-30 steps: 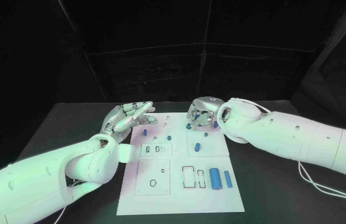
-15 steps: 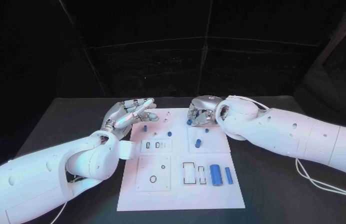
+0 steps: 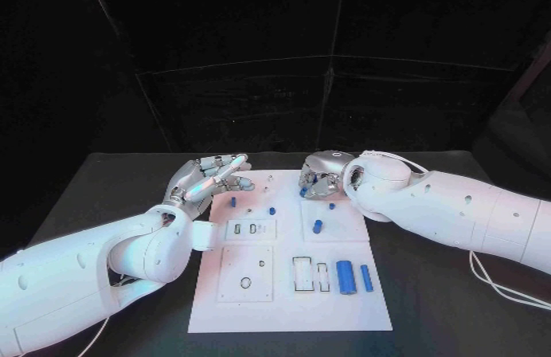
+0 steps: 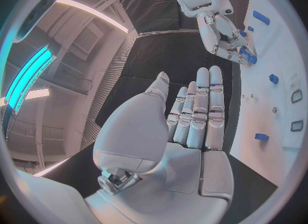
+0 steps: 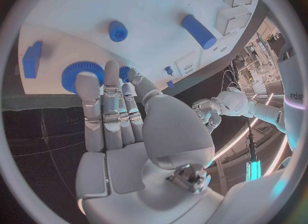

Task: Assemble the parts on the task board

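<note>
You see the task board (image 3: 287, 309) mid-table, two long parts (image 3: 345, 277) lying on its right side, small parts (image 3: 317, 226) farther back

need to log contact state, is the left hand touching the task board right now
Apart. In the left wrist view the left hand lies flat and open over the black table, with a dark strip between its fingers and the task board edge.
</note>
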You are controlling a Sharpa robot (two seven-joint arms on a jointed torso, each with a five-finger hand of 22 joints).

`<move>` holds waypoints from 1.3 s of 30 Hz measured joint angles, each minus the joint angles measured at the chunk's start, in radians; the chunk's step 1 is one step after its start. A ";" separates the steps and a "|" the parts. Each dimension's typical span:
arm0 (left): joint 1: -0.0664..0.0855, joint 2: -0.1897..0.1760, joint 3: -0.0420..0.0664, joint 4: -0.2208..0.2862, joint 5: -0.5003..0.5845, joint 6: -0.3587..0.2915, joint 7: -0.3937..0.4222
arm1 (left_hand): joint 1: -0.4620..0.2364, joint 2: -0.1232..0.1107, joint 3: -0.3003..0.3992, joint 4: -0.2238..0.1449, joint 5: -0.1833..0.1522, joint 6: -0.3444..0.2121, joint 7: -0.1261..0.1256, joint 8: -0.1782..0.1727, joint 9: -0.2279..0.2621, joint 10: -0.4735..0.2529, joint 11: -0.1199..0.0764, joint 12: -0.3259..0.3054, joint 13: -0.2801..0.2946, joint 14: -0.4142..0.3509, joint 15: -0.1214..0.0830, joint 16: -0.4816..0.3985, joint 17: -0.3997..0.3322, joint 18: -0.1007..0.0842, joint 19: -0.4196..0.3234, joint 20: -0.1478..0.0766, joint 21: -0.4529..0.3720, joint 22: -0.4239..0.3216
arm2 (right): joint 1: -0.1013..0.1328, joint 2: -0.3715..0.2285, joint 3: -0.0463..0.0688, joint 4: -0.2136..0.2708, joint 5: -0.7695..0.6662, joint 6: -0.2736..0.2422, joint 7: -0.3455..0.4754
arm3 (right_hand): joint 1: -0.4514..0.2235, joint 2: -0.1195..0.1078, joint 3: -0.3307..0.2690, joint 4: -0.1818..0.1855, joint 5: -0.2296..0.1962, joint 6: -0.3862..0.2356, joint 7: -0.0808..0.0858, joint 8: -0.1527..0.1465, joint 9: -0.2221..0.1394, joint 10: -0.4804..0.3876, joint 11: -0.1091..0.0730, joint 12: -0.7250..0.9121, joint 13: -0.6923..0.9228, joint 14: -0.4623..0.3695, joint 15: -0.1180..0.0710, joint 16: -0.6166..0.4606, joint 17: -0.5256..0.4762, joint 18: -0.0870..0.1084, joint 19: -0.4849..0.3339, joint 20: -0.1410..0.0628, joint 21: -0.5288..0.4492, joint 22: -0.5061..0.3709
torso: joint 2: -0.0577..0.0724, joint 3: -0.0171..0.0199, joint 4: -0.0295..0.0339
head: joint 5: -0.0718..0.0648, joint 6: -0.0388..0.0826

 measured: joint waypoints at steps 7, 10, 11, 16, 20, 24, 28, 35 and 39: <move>0.001 0.001 0.000 -0.002 0.000 0.001 -0.002 | 0.000 0.000 0.000 0.000 0.000 0.000 0.000 0.000 0.000 0.000 0.000 -0.005 0.000 0.000 0.000 0.000 0.002 0.000 0.000 0.000 0.004 0.001 | 0.000 0.010 0.000 -0.012 -0.001 0.022 0.000 | -0.004 0.014 0.036 0.003 -0.017 0.000 0.000 0.000 0.000 0.013 -0.001 0.005 -0.001 0.000 0.000 -0.004 0.011 0.000 -0.007 0.000 0.018 0.017 | 0.002 0.0014 -0.0004 | 0.001 -0.002; 0.003 -0.001 0.000 -0.001 0.000 0.002 -0.002 | 0.000 0.000 0.000 0.000 0.000 0.000 0.000 0.000 0.000 0.000 0.000 -0.005 0.000 0.000 0.000 0.000 0.002 0.000 0.000 0.000 0.004 0.001 | 0.000 0.013 0.000 -0.015 -0.001 0.032 -0.001 | -0.004 0.014 0.042 0.003 -0.020 0.000 0.000 0.000 0.000 0.015 -0.004 0.005 -0.001 0.000 0.000 -0.004 0.013 0.000 -0.009 0.002 0.022 0.019 | 0.003 0.0018 -0.0012 | 0.001 -0.004; 0.004 -0.001 0.000 -0.001 0.000 0.002 -0.003 | -0.003 0.003 -0.002 -0.002 0.000 0.000 0.000 -0.004 0.000 0.000 0.000 -0.005 0.000 0.002 -0.002 0.000 0.003 0.000 0.000 0.000 0.004 0.001 | 0.000 0.015 0.000 -0.017 -0.001 0.035 -0.001 | -0.004 0.014 0.047 0.003 -0.020 0.000 0.000 0.000 0.000 0.019 -0.003 0.005 -0.001 0.000 0.000 -0.004 0.014 0.000 -0.011 0.003 0.025 0.021 | 0.004 0.0018 -0.0016 | 0.002 -0.004; 0.005 -0.001 0.000 0.000 0.000 0.003 -0.004 | -0.005 0.005 -0.003 -0.003 0.000 0.000 0.000 -0.005 0.000 0.000 0.000 -0.005 0.000 0.004 -0.004 0.000 0.004 0.000 0.000 0.000 0.004 0.001 | 0.002 0.023 0.002 -0.024 -0.002 0.044 -0.002 | -0.004 0.014 0.061 0.003 -0.020 0.007 0.000 0.000 0.000 0.023 -0.005 0.009 -0.001 0.000 0.000 -0.004 0.019 0.000 -0.011 0.003 0.030 0.029 | 0.006 0.0021 -0.0017 | 0.003 -0.006; 0.005 -0.001 0.000 -0.001 0.000 0.004 -0.004 | -0.005 0.005 -0.003 -0.003 0.000 0.000 0.000 -0.005 0.000 0.000 0.000 -0.005 0.000 0.004 -0.004 0.000 0.004 0.000 0.000 0.000 0.004 0.001 | 0.003 0.028 0.002 -0.031 -0.002 0.048 -0.002 | -0.008 0.018 0.076 0.006 -0.020 0.013 0.002 0.000 0.001 0.030 -0.004 0.009 -0.001 0.000 0.000 -0.004 0.023 0.000 -0.014 -0.001 0.040 0.035 | 0.007 0.0022 -0.0017 | 0.005 -0.009; 0.006 -0.001 0.000 -0.001 0.000 0.005 -0.005 | -0.005 0.005 -0.003 -0.003 0.000 0.000 0.000 -0.005 0.000 0.000 0.000 -0.005 0.000 0.004 -0.004 0.000 0.004 0.000 0.000 0.000 0.004 0.001 | 0.004 0.029 0.003 -0.033 -0.002 0.046 -0.001 | -0.008 0.018 0.103 0.009 -0.020 0.035 -0.002 -0.001 0.001 0.046 -0.009 0.017 -0.001 0.000 0.000 -0.008 0.031 0.000 -0.018 0.003 0.054 0.049 | 0.007 0.0024 -0.0017 | 0.005 -0.011; 0.006 -0.001 0.000 -0.002 0.000 0.005 -0.005 | 0.000 0.009 0.000 -0.006 0.000 0.000 0.000 -0.005 0.000 0.000 0.000 -0.005 0.000 0.003 -0.004 0.000 0.006 0.000 0.000 0.000 0.004 0.002 | 0.001 0.021 0.001 -0.021 -0.002 0.026 -0.001 | -0.011 0.020 0.134 0.018 -0.046 0.059 -0.014 0.007 0.001 0.070 -0.019 0.031 0.004 0.000 0.000 -0.009 0.039 0.000 -0.018 0.003 0.072 0.071 | 0.007 0.0028 -0.0016 | 0.006 -0.012; 0.007 -0.004 0.000 -0.003 0.000 0.006 -0.006 | 0.000 0.009 0.000 -0.006 0.000 0.000 0.000 -0.005 0.000 0.000 0.000 -0.005 -0.001 0.003 -0.004 0.000 0.007 0.000 0.000 0.000 0.004 0.002 | 0.000 0.011 0.000 0.011 0.002 -0.063 0.000 | -0.016 0.020 0.147 0.024 -0.054 0.068 -0.014 0.009 0.005 0.073 -0.023 0.032 0.007 0.000 0.000 -0.010 0.043 0.000 -0.018 0.003 0.079 0.082 | 0.007 0.0029 -0.0018 | 0.007 -0.007; 0.008 -0.004 0.000 -0.006 0.000 0.006 -0.006 | 0.000 0.009 0.000 -0.006 0.000 0.000 0.000 -0.005 0.000 0.000 0.000 -0.005 -0.001 0.003 -0.004 0.000 0.007 0.000 0.000 0.000 0.004 0.002 | 0.005 0.031 0.001 0.001 0.004 -0.112 -0.003 | -0.018 0.018 0.150 0.026 -0.060 0.068 -0.014 0.009 0.005 0.073 -0.023 0.032 0.007 0.000 0.000 -0.010 0.045 0.000 -0.018 0.003 0.083 0.082 | 0.008 0.0028 -0.0017 | 0.008 -0.003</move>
